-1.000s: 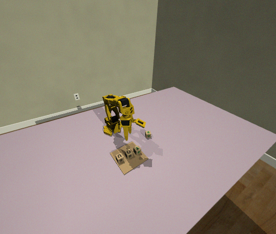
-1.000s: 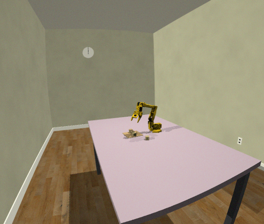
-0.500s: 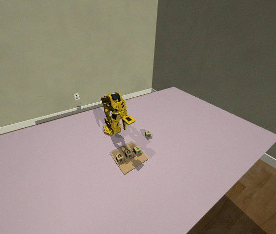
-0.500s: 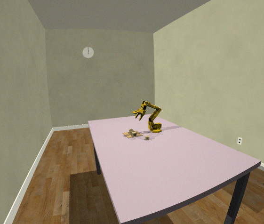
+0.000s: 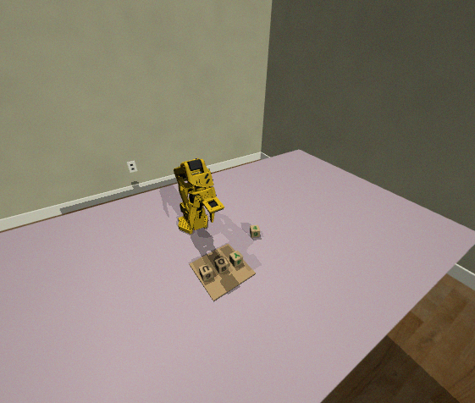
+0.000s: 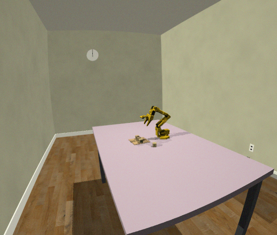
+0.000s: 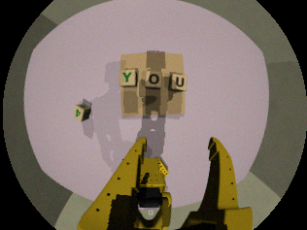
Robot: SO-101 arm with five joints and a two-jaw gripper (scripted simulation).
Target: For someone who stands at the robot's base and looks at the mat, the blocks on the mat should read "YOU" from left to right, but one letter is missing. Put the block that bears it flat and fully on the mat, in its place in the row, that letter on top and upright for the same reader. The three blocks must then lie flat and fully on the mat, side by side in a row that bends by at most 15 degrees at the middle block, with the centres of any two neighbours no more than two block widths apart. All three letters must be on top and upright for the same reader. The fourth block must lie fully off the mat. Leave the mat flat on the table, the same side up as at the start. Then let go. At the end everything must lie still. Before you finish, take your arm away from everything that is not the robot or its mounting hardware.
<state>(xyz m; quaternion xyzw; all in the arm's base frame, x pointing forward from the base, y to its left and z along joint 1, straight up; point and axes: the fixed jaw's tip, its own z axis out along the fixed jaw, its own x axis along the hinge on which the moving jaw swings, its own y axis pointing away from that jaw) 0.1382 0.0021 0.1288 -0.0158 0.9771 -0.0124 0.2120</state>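
Three wooden letter blocks lie in a row on the tan mat (image 5: 224, 287) (image 7: 169, 63) (image 6: 133, 140). In the wrist view they read Y (image 7: 129, 78), O (image 7: 154, 80), U (image 7: 177, 82) from left to right, letters on top. In the top view they are the U block (image 5: 206, 272), O block (image 5: 221, 263) and Y block (image 5: 235, 258). The fourth block (image 5: 254, 231) (image 7: 83, 111) (image 6: 154, 144), with a green mark, lies on the table off the mat. My gripper (image 7: 177, 145) (image 6: 145, 120) hangs high above the table, back near the base, part open with nothing between the fingers.
The yellow arm's base (image 5: 191, 223) (image 6: 162, 134) stands on the pink table (image 5: 98, 325) (image 6: 183, 172) just behind the mat. The table's edges are far from the blocks. A wall with a socket is behind the robot.
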